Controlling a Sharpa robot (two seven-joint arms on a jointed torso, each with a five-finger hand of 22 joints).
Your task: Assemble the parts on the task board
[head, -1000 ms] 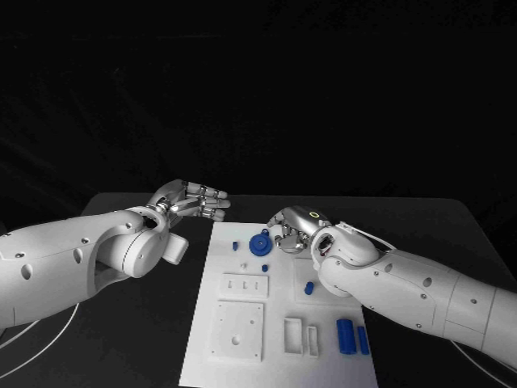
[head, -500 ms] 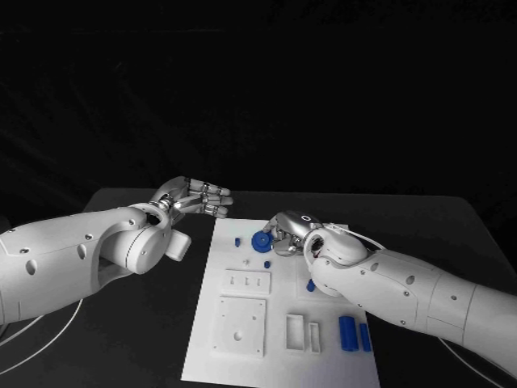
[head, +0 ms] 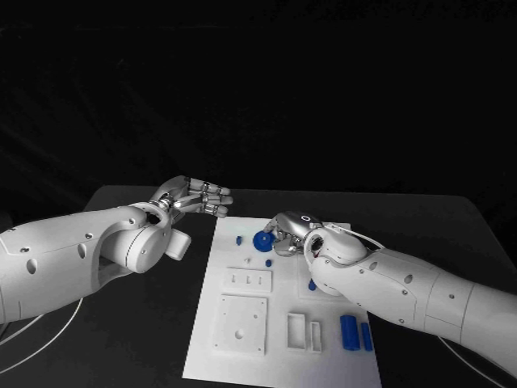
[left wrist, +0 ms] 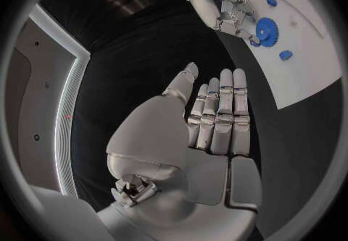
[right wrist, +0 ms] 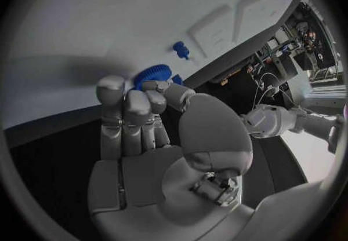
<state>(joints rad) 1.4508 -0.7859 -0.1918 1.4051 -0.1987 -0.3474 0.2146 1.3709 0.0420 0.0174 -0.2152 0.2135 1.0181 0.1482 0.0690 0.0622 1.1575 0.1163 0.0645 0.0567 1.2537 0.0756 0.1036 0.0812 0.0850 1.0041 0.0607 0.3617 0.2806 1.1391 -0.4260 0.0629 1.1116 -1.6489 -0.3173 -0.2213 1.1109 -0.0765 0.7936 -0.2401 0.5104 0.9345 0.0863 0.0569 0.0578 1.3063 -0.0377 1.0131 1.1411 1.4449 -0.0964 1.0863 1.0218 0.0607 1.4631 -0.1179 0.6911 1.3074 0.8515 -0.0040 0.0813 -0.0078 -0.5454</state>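
Note:
The white task board (head: 245, 349) lies in the middle of the black table. A blue gear (head: 262, 241) lies flat near the board's far end. My right hand (head: 289, 231) is curled over the gear (right wrist: 150, 72), fingertips and thumb closed on its rim. The left wrist view shows the same contact at the gear (left wrist: 267, 31) from the right hand (left wrist: 226, 10). My left hand (head: 195, 196) hovers over the table just left of the board's far corner, fingers straight and together (left wrist: 219, 114), holding nothing.
Small blue pegs stand on the board near the gear (head: 235, 242), (head: 266, 265), and another (head: 311, 284) sits mid-board. Two blue cylinders (head: 350, 333) lie at the board's near right. White raised blocks (head: 241, 323) and slots (head: 295, 331) occupy the near half.
My right hand has crept slightly left and settled onto the gear. The left hand has barely moved. The gear stays in place.

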